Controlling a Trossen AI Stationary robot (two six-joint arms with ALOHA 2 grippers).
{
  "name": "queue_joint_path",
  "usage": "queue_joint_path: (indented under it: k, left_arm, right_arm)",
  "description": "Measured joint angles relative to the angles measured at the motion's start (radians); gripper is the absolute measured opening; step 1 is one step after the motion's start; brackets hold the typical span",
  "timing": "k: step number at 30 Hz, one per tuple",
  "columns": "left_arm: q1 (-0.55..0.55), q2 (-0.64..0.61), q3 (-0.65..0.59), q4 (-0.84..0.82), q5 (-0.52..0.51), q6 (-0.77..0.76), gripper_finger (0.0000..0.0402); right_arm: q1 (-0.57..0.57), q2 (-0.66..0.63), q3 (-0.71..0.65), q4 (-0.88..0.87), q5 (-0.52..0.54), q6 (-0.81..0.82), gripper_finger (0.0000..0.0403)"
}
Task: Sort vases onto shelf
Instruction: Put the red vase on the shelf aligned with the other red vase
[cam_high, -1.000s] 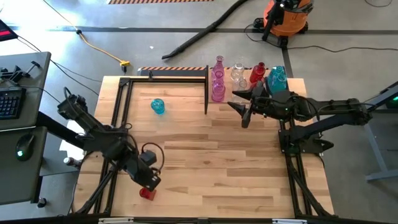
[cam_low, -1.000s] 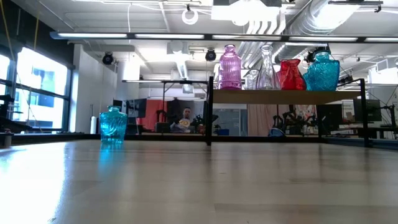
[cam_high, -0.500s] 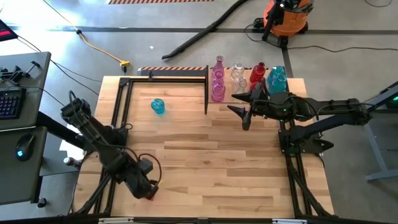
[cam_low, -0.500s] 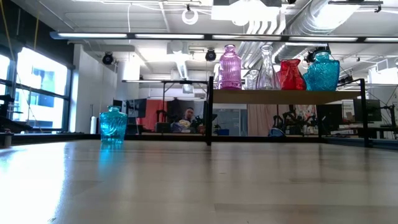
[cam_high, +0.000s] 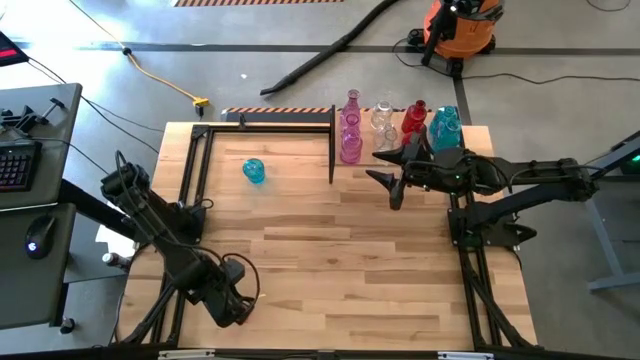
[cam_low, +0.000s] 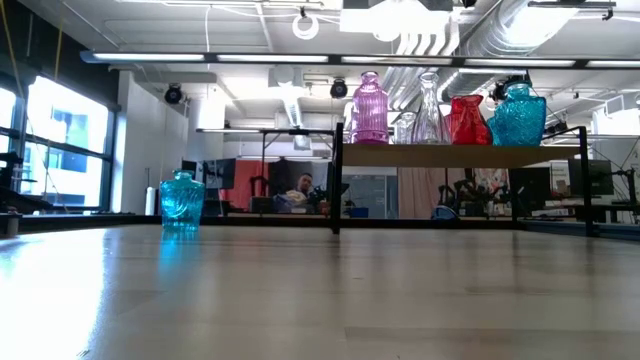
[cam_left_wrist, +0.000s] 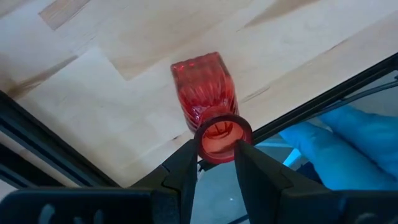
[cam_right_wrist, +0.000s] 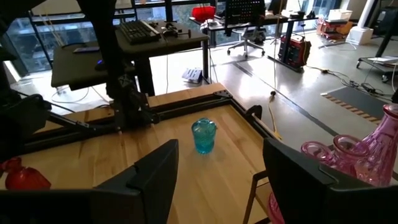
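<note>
A red vase (cam_left_wrist: 205, 84) stands upright on the table close to its near edge. My left gripper (cam_left_wrist: 216, 150) points down over it, open, one finger on each side of its round mouth (cam_left_wrist: 222, 134); in the high view the gripper (cam_high: 235, 302) hides the vase. A teal vase (cam_high: 254, 170) stands on the table at the far left. On the shelf (cam_low: 420, 156) stand pink, clear, red and teal vases (cam_low: 517, 115). My right gripper (cam_high: 392, 178) hangs open in the air in front of the shelf, with nothing in it. My left gripper comes at the red vase from above, its fingers (cam_left_wrist: 186, 167) standing beside the rim of the mouth (cam_left_wrist: 200, 138). I cannot tell whether they touch the rim. The vase stands with its base on the table.
Black frame rails (cam_high: 190, 190) run along the table's edges, and one (cam_left_wrist: 323, 93) passes right beside the red vase. A blue thing (cam_left_wrist: 336, 134) lies beyond that rail, off the table. A black shelf post (cam_high: 332, 150) stands mid-table. A desk with a keyboard (cam_high: 20, 165) is at the left.
My left gripper has moved toward the table's near edge and come down over the red vase, tipping further downward. In the high view it now covers the vase. Its fingers have stayed equally wide apart. The vase has not moved.
</note>
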Motion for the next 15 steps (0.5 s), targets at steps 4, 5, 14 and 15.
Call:
queue_joint_path:
  k: [4, 5, 14, 15]
  left_arm:
    - [0.0, 0.001, 0.0, 0.002, 0.0, -0.001, 0.0099]
    - [0.0, 0.001, 0.0, 0.0, 0.0, -0.004, 0.0099]
    - [-0.005, 0.001, 0.0, -0.012, 0.001, -0.031, 0.0099]
    - [-0.006, 0.001, 0.0, -0.012, 0.0, -0.034, 0.0099]
  right_arm:
    - [0.0, 0.0, 0.0, 0.0, -0.019, 0.002, 0.0218]
    - [0.0, 0.0, 0.0, 0.0, -0.024, 0.001, 0.0218]
    - [0.0, 0.0, 0.0, -0.001, -0.026, 0.001, 0.0218]
    - [0.0, 0.0, 0.0, 0.0, -0.026, 0.0, 0.0218]
